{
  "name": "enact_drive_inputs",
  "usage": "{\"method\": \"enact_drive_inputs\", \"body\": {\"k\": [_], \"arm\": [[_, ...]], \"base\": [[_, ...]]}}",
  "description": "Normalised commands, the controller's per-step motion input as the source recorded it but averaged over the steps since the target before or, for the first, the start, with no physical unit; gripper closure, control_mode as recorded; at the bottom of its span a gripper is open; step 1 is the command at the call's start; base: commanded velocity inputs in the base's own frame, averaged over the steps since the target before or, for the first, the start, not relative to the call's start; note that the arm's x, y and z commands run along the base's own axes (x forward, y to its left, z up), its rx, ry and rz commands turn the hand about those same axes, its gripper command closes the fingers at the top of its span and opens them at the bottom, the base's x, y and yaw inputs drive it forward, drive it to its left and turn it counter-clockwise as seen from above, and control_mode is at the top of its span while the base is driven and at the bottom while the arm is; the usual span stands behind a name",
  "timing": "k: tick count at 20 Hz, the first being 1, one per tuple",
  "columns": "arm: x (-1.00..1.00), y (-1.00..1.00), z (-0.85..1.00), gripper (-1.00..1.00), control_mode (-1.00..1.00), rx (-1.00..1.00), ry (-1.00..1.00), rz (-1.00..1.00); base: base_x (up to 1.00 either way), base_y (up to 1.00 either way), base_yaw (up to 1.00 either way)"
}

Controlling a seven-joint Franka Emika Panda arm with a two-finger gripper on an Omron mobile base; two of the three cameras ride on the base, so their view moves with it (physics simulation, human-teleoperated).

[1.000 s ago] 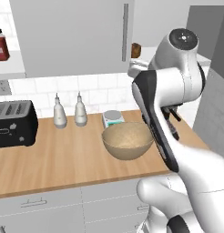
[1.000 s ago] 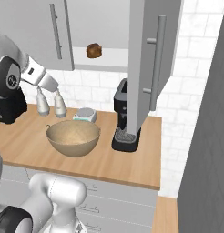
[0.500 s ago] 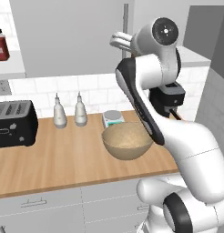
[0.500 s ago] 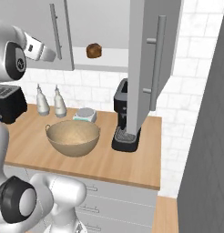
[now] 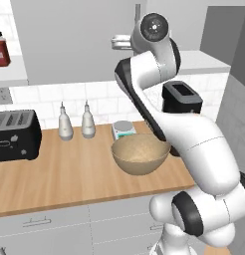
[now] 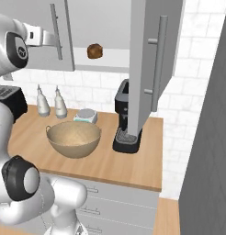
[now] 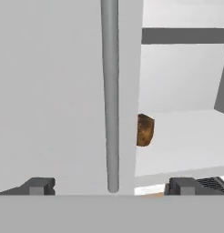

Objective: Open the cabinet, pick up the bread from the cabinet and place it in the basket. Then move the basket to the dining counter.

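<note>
A: Starting at the left of the left base view, what stood on the worktop [image 5: 69,174]?

B: A black toaster [image 5: 14,135] sat at the far left, then two pale bottles [image 5: 75,121] side by side against the white tiles. Right of them was a small scale [image 5: 123,129], and just in front of it the basket [image 5: 140,154], upright on the wood with nothing inside. A black coffee machine [image 5: 181,97] stood behind the arm. A red jar [image 5: 0,50] sat on a shelf at the upper left.

A: And the cabinet?

B: In the right base view the cabinet [image 6: 64,34] had its left door closed and its right door [image 6: 151,59] swung open toward the camera. The bread [image 6: 95,51] lay on the bare shelf between them, near the edge of the closed door, well above the basket [image 6: 74,139].

A: Where was the gripper?

B: It was raised to cabinet height, in front of the closed left door. In the hand view the gripper [image 7: 111,185] had its fingers spread wide and grasped nothing; the left door's vertical bar handle [image 7: 110,91] ran down between the two tips. The bread [image 7: 145,129] peeked out just right of that door's edge, resting on the shelf, apart from the fingers.
</note>
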Motion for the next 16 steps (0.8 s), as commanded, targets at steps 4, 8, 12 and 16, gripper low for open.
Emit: {"method": "enact_drive_inputs", "body": {"k": [4, 8, 12, 16], "arm": [[0.63, -0.09, 0.03, -1.0, -1.0, -0.19, 0.08, 0.0], [0.36, -0.01, 0.01, -1.0, -1.0, 0.0, 0.04, -0.08], [0.43, -0.04, -0.01, -1.0, -1.0, 0.04, 0.03, -0.03], [0.53, 0.0, 0.0, -1.0, -1.0, 0.01, 0.0, 0.0]], "base": [[0.0, 0.0, 0.0], [0.0, 0.0, 0.0], [0.0, 0.0, 0.0], [0.0, 0.0, 0.0]]}}
